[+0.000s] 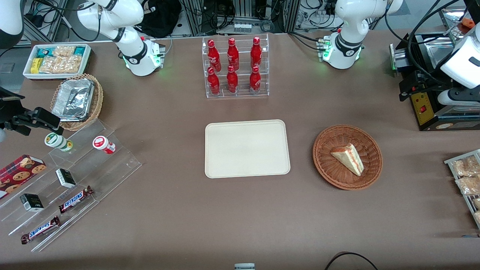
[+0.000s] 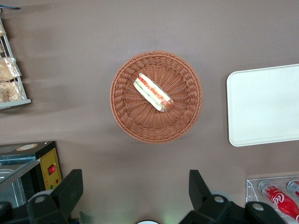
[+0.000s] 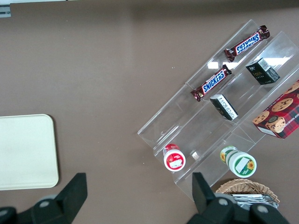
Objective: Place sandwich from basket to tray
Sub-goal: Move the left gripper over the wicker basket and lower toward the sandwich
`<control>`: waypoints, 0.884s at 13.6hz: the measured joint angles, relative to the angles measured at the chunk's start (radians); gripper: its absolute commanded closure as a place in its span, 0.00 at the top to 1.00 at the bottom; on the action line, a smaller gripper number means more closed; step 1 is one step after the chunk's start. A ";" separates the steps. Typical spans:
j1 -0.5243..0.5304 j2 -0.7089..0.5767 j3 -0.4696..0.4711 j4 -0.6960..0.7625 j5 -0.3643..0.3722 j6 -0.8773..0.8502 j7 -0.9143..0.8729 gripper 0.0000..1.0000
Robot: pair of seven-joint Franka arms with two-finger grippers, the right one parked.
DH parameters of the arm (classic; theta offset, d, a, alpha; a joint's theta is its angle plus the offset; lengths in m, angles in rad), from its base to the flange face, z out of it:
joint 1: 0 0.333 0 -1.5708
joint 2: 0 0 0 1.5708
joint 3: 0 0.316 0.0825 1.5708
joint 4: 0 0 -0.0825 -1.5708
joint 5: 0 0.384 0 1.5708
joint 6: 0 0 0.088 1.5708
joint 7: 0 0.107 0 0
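- Snickers bars (image 1: pixel 76 198) on a clear stepped stand lie nearest the front camera, toward the parked arm's end of the table (image 1: pixel 180 225).
- Sandwich (image 1: pixel 348 158) rests in the reddish basket (image 1: pixel 325 165), beside the bare tray (image 1: pixel 247 148) and apart from it.
- Claw (image 2: pixel 135 193) hangs high above the table with its 2 fingers spread wide, holding nothing; the basket sits ahead of it, off-centre from the gap.
- Long axis: the wedge lies diagonal to the line between the fingers, so wrist rotation probably comes before descent.
- Which face is up I cannot tell for certain; filling layers show along 1 edge.
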 measured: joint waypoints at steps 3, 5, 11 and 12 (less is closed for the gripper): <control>0.000 0.001 0.000 0.002 0.000 0.000 -0.019 1.00; 0.001 0.008 0.003 0.001 0.000 -0.001 -0.027 1.00; 0.002 0.103 0.008 -0.132 0.015 0.099 -0.091 1.00; 0.001 0.110 0.007 -0.195 0.021 0.179 -0.134 1.00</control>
